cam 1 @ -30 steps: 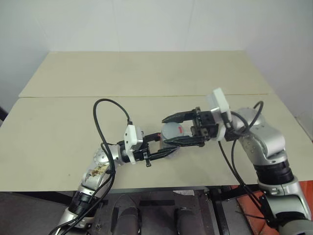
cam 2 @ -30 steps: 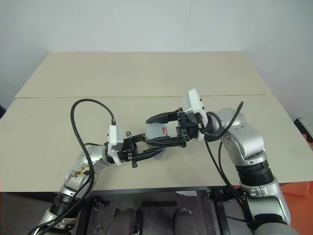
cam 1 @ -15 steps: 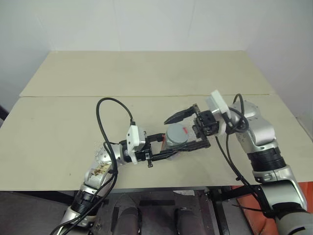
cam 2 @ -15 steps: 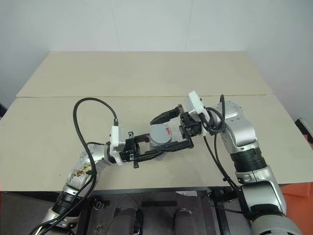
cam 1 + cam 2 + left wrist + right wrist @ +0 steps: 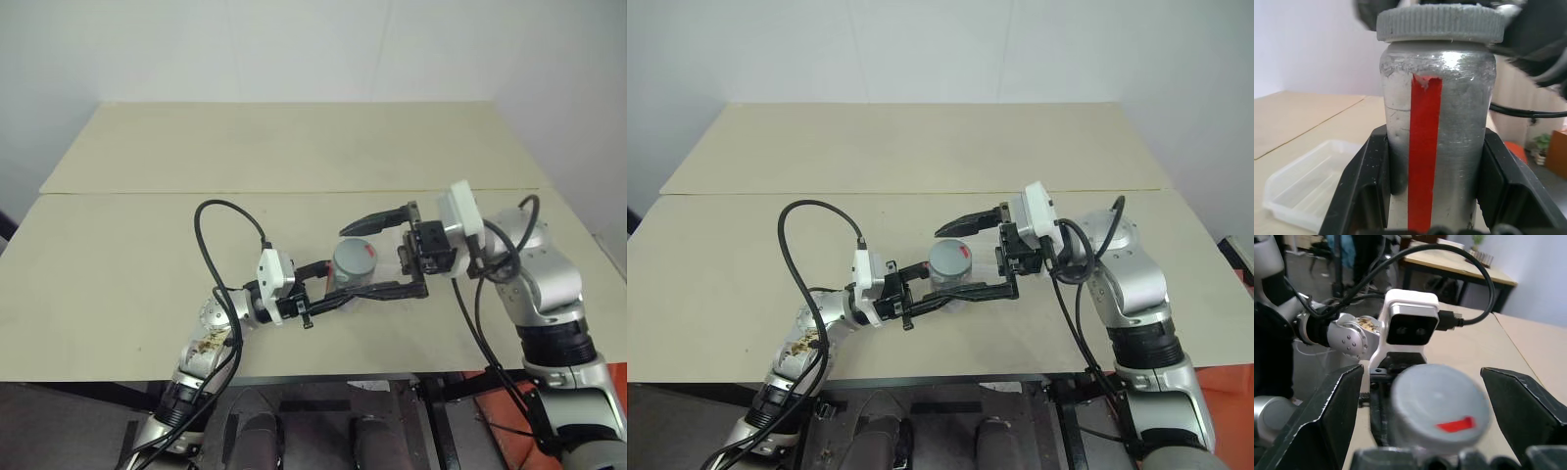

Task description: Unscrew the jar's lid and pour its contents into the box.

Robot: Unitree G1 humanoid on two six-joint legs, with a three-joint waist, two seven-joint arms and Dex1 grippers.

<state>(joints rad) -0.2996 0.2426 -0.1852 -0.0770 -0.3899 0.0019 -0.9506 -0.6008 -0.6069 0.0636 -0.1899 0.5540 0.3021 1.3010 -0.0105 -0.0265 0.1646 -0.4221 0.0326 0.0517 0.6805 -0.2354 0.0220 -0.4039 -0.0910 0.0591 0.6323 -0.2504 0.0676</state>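
The clear plastic box point(image 5: 1305, 188) lies on the table point(image 5: 147, 235) just beside the jar point(image 5: 354, 266), which the left gripper point(image 5: 333, 290) clamps upright above the table's near edge. The right gripper point(image 5: 380, 255) straddles the grey lid point(image 5: 1440, 22) with fingers spread wide, touching nothing, so unscrewing looks midway. Next it probably needs to close on the lid's ribbed rim and twist.

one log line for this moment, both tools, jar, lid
left tool: shut on jar | right tool: open, straddling lid, not gripping | lid: on jar | box: on table beside jar
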